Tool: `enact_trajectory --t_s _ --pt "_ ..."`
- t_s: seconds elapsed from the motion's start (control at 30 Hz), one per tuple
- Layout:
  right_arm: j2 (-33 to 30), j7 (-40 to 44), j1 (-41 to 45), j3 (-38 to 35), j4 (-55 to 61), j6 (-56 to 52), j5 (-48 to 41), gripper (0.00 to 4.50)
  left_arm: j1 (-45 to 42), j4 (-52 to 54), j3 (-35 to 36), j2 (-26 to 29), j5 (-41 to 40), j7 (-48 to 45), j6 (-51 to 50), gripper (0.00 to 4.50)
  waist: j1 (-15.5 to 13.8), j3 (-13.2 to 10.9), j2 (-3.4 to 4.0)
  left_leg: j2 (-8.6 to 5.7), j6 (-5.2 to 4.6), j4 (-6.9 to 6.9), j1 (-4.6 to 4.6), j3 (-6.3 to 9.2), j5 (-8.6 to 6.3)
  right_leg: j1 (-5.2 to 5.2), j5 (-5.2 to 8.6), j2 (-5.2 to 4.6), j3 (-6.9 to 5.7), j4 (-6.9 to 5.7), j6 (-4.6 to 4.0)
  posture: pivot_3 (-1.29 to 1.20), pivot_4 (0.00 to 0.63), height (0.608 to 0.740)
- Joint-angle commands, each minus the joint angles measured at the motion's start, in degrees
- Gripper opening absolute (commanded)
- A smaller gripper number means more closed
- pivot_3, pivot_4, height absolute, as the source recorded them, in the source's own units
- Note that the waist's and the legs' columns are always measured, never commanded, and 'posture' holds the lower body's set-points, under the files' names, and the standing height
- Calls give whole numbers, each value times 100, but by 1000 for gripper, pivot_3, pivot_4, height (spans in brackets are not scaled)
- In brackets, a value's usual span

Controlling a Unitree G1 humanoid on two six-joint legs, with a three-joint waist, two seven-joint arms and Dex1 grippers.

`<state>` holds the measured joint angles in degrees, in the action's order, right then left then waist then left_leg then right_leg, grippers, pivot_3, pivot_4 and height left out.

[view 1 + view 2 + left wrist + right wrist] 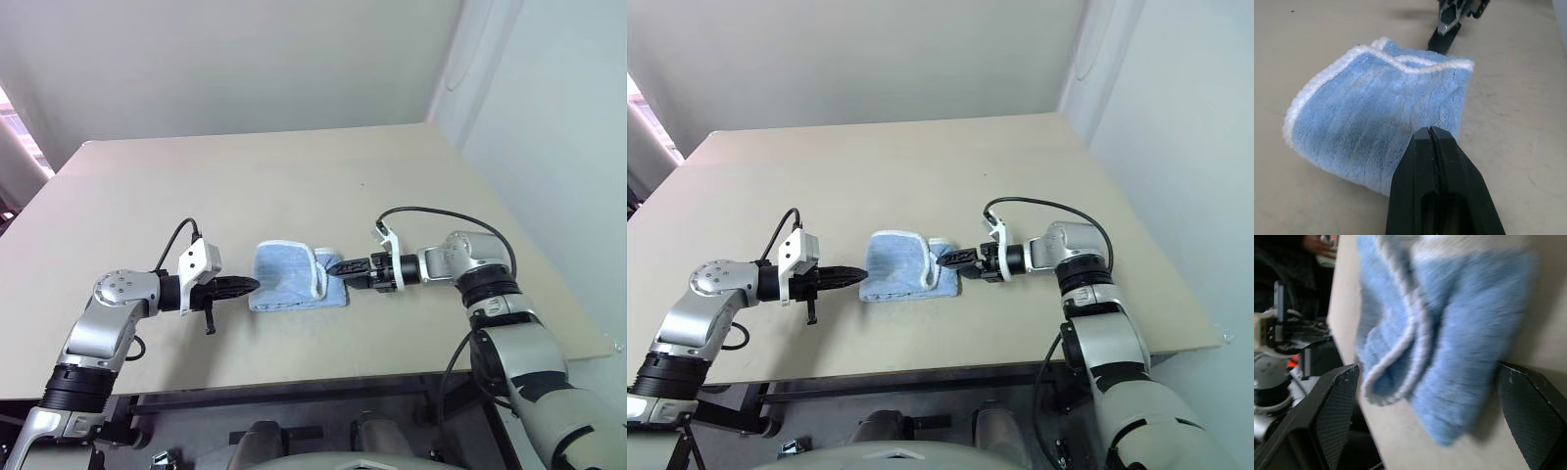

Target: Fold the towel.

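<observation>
The towel [294, 277], light blue terry cloth with white stitched edging, lies folded into a small bundle near the front edge of the beige table [294, 176], between the two grippers. The left gripper [247, 285], its black fingers pressed together and empty, points at the bundle's left side just short of the cloth. The right gripper [338, 267], jaws spread wide, sits at the bundle's right edge, gripping nothing.
</observation>
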<state>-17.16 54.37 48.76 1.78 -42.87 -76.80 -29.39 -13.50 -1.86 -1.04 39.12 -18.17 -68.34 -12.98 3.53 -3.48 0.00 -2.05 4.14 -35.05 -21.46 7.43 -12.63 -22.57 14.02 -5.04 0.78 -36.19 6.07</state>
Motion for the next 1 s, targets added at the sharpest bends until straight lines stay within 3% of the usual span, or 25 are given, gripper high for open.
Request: enact_trajectory --t_s 0.03,0.47,0.7,0.9,1.0 --pt "175 -71 197 -150 124 -49 -114 4475 -117 50 18 12 -9 29 118 0 27 0 0 0 0 0 -1 0 0 0 0 0 0 0 1 0 0 731" --pt "707 -672 492 -341 -823 459 245 4475 -145 -123 -41 -59 103 90 317 0 72 -1 1 2 0 0 10 3 0 1 -4 7 4 -3 -6 0 0 731" --pt "634 -201 426 286 -550 397 474 2115 -152 -227 12 -42 128 123 392 0 69 -1 3 2 0 -1 9 15 0 -5 -9 15 8 -6 -13 0 0 731" --pt "641 -198 539 149 -455 187 403 11 -205 -329 23 -62 117 161 421 0 62 -1 2 1 0 12 0 14 -1 -20 -19 18 13 -5 5 0 0 731" --pt "578 -123 507 -33 -260 3 227 11 -246 -386 90 -34 55 140 395 0 51 -2 4 1 0 6 0 14 -1 -18 -10 19 13 -5 -12 0 0 731"
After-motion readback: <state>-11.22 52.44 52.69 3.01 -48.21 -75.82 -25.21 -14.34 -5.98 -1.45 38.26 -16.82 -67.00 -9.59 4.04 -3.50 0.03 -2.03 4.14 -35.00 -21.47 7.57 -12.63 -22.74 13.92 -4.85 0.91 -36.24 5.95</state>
